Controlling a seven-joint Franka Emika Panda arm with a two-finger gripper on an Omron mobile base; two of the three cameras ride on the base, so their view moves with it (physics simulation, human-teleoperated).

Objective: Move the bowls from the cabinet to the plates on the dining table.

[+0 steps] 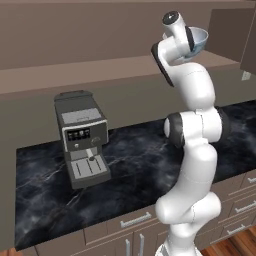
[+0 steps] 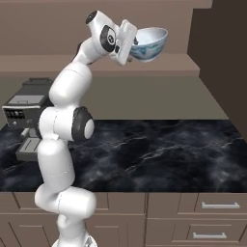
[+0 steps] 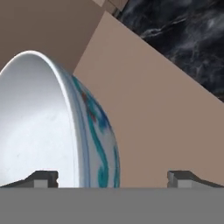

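Observation:
A deep white bowl (image 2: 150,42) with a blue floral pattern rests on the brown shelf (image 2: 185,65) of the cabinet (image 1: 227,30). It also shows behind the raised hand in the left base view, bowl (image 1: 201,39). My gripper (image 3: 114,178) is open and straddles the bowl's (image 3: 43,122) near wall. One fingertip (image 3: 46,177) is inside the rim and the other fingertip (image 3: 183,178) is outside, with a wide gap to the wall. The arm reaches up to shelf height, gripper (image 2: 136,46) against the bowl's side. The plates and the dining table are out of view.
A grey coffee machine (image 1: 82,140) stands on the black marble counter (image 1: 145,160) below the shelf, left of the arm. Drawer fronts with short handles (image 2: 219,206) run under the counter. A dark cabinet side panel (image 2: 219,53) rises at the right.

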